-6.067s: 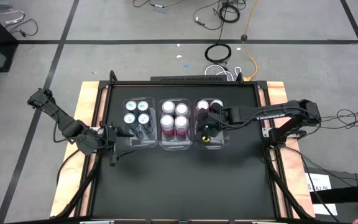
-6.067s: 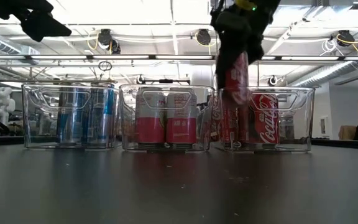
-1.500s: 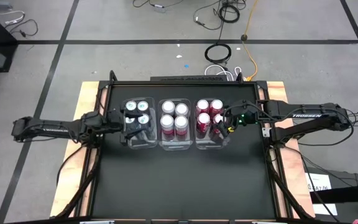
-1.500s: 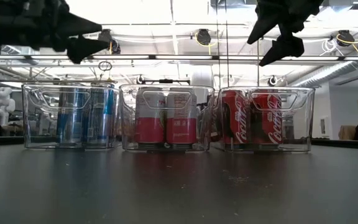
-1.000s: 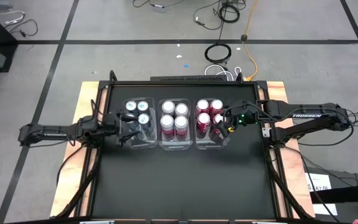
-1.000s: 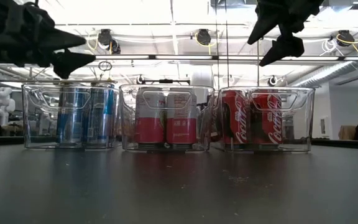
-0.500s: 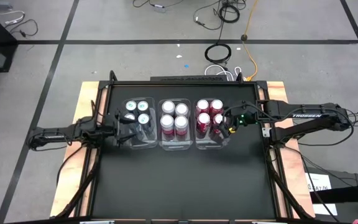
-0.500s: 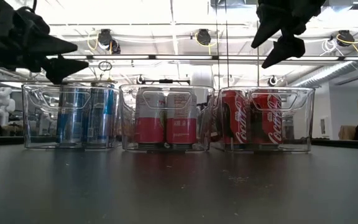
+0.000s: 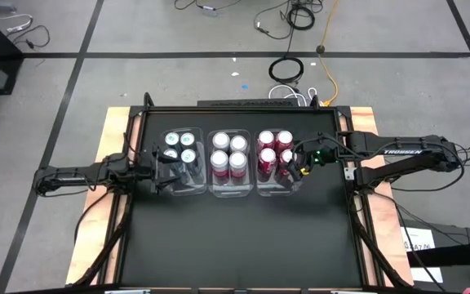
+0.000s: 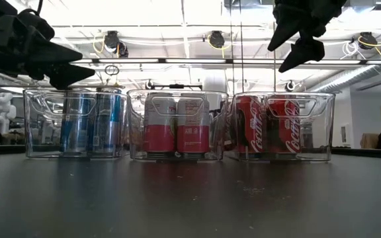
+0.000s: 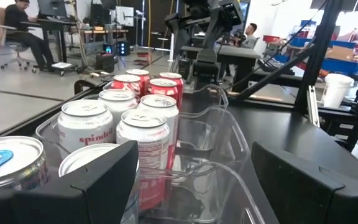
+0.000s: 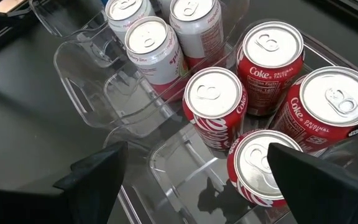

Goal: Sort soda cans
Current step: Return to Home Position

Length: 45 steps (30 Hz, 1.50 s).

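Sorting looks finished: cans (image 9: 219, 158) sit by colour in three clear bins (image 9: 228, 189) on the desk (image 9: 235, 245), and the left tool (image 9: 172, 168) and right tool (image 9: 287, 168), wide open and empty above the outer bins, need only withdraw home

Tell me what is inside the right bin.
Four upright red cans, silver tops up, packed at one end of the right bin. The right tool hangs open above it. The floor beneath the cans is covered, and the low view hides the rear two.

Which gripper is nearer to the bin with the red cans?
Right. The right gripper hangs above the red-can bin; the left gripper hangs above the blue-can bin, two bins away.
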Motion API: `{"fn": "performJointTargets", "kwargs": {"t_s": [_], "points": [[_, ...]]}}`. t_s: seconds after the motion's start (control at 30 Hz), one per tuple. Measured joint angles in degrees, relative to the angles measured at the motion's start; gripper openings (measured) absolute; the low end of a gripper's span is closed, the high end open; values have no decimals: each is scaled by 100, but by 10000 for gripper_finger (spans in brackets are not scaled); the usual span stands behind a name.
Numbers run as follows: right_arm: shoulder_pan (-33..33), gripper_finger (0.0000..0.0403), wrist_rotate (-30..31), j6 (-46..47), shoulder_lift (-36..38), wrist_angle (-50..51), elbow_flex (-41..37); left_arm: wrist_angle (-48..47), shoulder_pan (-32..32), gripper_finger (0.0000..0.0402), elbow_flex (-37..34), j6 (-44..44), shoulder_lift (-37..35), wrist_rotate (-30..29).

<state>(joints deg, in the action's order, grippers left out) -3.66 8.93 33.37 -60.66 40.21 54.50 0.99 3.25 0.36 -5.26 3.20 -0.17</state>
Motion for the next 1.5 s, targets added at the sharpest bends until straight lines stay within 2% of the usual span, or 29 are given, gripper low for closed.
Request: {"fn": "performJointTargets", "kwargs": {"t_s": [0.2, 0.47, 0.73, 0.97, 1.27, 1.5], "points": [[1, 377, 188, -211, 0, -1, 0, 11, 0, 325, -2, -22, 2, -1], [3, 377, 252, -1157, 14, -299, -150, 13, 0, 325, -4, -26, 4, -3], [346, 377, 267, -1521, 460, -3182, -1889, 15, 0, 325, -4, -28, 4, -3], [561, 377, 298, -1459, 1352, -4651, -3365, 15, 0, 325, -7, -28, 4, -5], [566, 377, 294, -1693, 2405, -7221, -5279, 15, 0, 325, -7, -29, 4, -5], [691, 377, 359, -1468, 2695, -6794, -5369, 18, 0, 325, -7, -33, 4, -7]]}}
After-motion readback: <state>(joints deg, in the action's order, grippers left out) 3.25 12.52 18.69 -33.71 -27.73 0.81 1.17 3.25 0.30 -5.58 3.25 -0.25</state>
